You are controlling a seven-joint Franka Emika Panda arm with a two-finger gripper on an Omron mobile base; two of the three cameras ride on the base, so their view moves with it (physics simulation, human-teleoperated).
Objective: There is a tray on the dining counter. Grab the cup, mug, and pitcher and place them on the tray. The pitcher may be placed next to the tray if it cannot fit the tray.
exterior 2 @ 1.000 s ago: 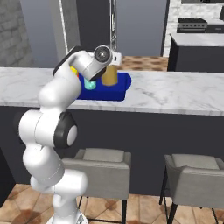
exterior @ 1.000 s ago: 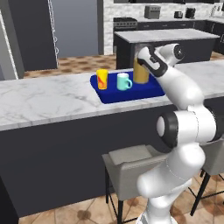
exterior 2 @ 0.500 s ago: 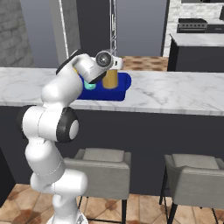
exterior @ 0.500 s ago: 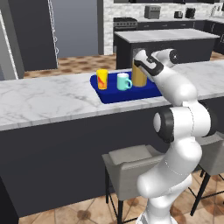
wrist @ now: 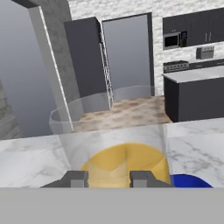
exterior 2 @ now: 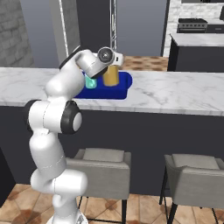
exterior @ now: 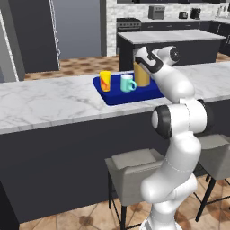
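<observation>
Because the hand [wrist: 108,177] is pinched on the near wall of the pitcher [exterior: 141,74], right at the glass with the juice showing just past the fingertips [wrist: 75,179], the main risk from here is a tip or a spill: the pitcher is tall and heavy with juice, so letting go before its base sits flat, or pulling back with a finger caught on the handle or rim, could rock it over. A second risk is a knock, since the mug [exterior: 127,83] stands just beside the pitcher on the tray [exterior: 113,97], and a sideways drag could push it into the cup [exterior: 105,81] beyond. In the left base view the pitcher appears to stand upright at the right end of the tray, though whether its base is fully down on it or hangs over the rim cannot be told. The arm rises from the base in front of the tabletop [exterior: 49,101], bends at the elbow, and reaches forward over the edge with the wrist held level, the hand pointing across the tabletop toward the far kitchen.
</observation>
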